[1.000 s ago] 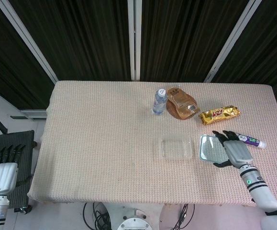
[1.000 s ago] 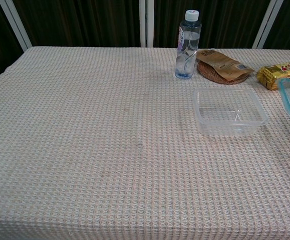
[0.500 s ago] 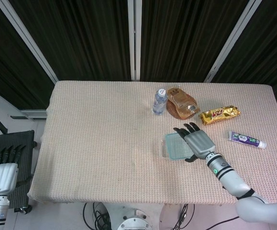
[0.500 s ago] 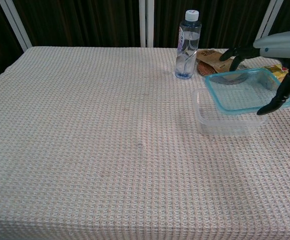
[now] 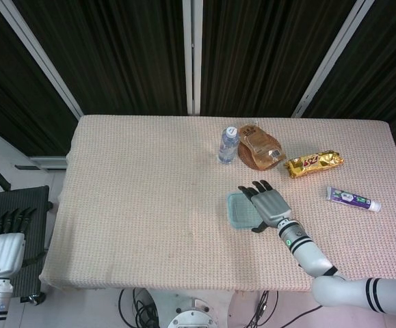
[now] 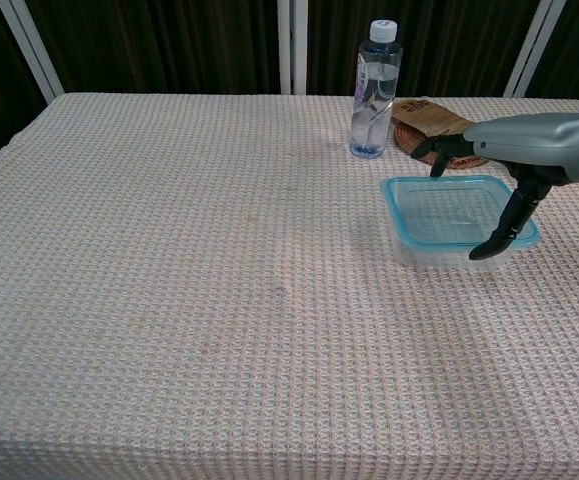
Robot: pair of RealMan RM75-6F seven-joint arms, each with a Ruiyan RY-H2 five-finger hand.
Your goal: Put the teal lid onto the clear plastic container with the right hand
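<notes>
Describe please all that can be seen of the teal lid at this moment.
The teal lid is a rounded rectangle with a teal rim and a see-through middle, plastic by its look. It lies flat on top of the clear plastic container, near the table's right side. The right hand reaches over it, fingers at its far and near right edges.

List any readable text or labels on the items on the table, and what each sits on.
Gold snack wrapper: red lettering, too blurred to read.
Water bottle: label print too small to read.
Brown pouch: dark print at its top, illegible.
Toothpaste tube: purple and green print, illegible.
Teal lid and clear container: no text visible.
</notes>
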